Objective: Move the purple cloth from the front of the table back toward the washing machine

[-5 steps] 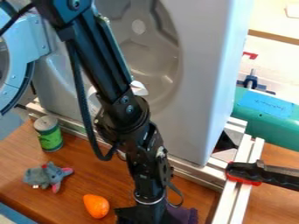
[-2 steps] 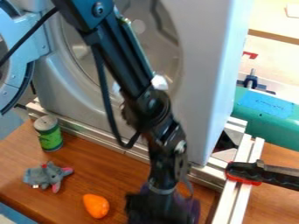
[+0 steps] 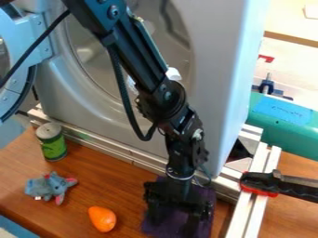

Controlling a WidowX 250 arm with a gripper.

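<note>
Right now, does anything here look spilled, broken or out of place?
Nothing stands out: the green can is upright, the gray plush animal and orange toy lie on the wooden tabletop, and I see no spill or breakage. The gripper partly hides the purple cloth. The round door is open.

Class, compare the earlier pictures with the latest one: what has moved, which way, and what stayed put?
The gripper has moved right and up the picture. The purple cloth now reaches farther up the picture, with more of it showing; whether it was gripped or let go, I cannot tell. The green can, grey plush toy and orange object stayed where they were.
</note>
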